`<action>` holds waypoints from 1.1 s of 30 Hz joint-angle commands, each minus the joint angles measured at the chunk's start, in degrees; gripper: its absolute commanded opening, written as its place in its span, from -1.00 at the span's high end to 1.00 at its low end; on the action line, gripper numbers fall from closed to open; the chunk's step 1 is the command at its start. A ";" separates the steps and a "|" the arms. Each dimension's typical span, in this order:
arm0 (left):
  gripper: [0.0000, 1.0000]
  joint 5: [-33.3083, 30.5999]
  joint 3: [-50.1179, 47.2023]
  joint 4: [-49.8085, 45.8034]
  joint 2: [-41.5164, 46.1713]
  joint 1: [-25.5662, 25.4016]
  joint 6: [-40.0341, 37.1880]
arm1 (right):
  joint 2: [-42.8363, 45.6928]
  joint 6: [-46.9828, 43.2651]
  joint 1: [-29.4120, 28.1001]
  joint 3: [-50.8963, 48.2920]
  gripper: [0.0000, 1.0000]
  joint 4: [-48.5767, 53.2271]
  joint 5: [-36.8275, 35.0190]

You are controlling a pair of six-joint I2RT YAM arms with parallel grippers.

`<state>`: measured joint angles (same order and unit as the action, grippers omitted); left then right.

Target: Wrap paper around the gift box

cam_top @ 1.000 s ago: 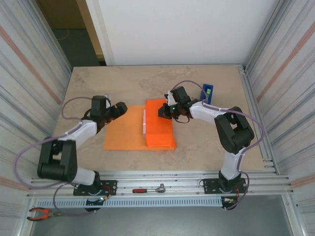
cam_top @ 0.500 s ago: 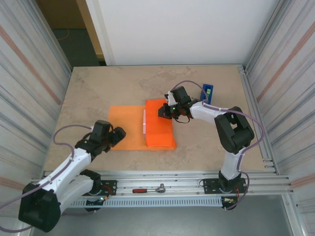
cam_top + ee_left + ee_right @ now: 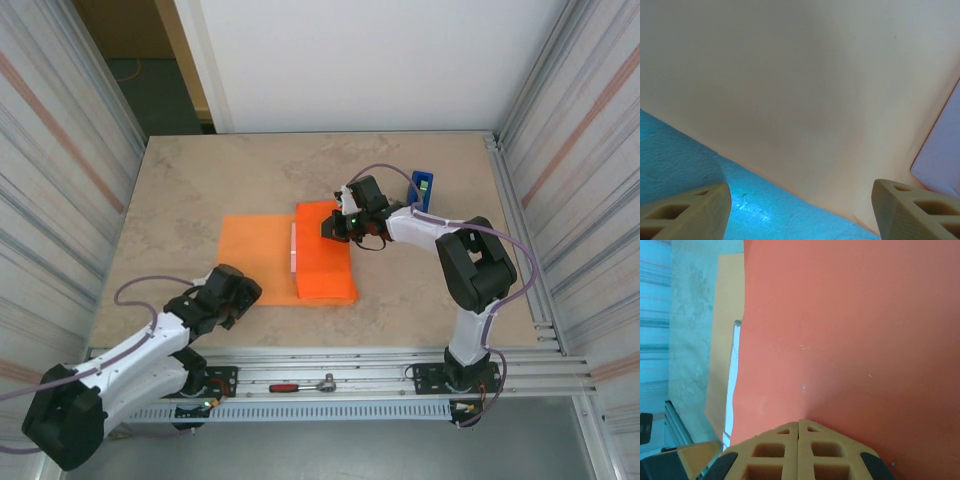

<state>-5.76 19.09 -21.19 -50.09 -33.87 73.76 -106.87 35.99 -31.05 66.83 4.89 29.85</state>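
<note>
Paper (image 3: pixel 258 258): orange, flat sheet left of box, right flap folded over box | box (image 3: pixel 293 250): pale edge showing at flap's left rim | left gripper (image 3: pixel 240 291): jaws wide apart, empty, near-left of box over sheet's near edge | right gripper (image 3: pixel 333 228): fingers pressed together, holding nothing, tips on flap at box's far-right | dispenser (image 3: pixel 422 187): blue, right of box.

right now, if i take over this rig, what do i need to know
Left gripper: open, empty, over the near left edge of the paper.
Right gripper: shut, tips on the flap folded over the gift box.
Done: paper's right side folded over the box; a sliver of box shows at the flap's left edge.
Left to do: fold the left side over, close the ends, tape.
Blue tape dispenser sits at the far right.
</note>
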 commanded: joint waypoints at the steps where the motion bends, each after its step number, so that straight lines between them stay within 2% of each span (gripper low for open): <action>1: -0.48 -2.37 -1.49 4.41 -1.68 -0.37 0.99 | -4.24 0.58 -0.59 -3.20 1.00 4.08 -3.09; 21: -0.50 -7.41 2.51 17.11 -9.93 -0.39 -11.13 | -4.41 0.66 -0.67 -3.29 1.00 4.17 -3.19; 26: -0.54 -10.46 2.01 22.57 -9.22 -0.25 -17.94 | -4.32 0.66 -0.68 -3.29 1.00 4.26 -3.17; 33: -0.55 -10.26 2.05 21.73 -7.48 0.80 -21.57 | -4.40 0.58 -0.67 -3.28 1.00 4.17 -3.16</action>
<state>-13.80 20.86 -1.34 -58.37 -33.91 55.72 -106.87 35.99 -31.05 66.61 4.51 29.91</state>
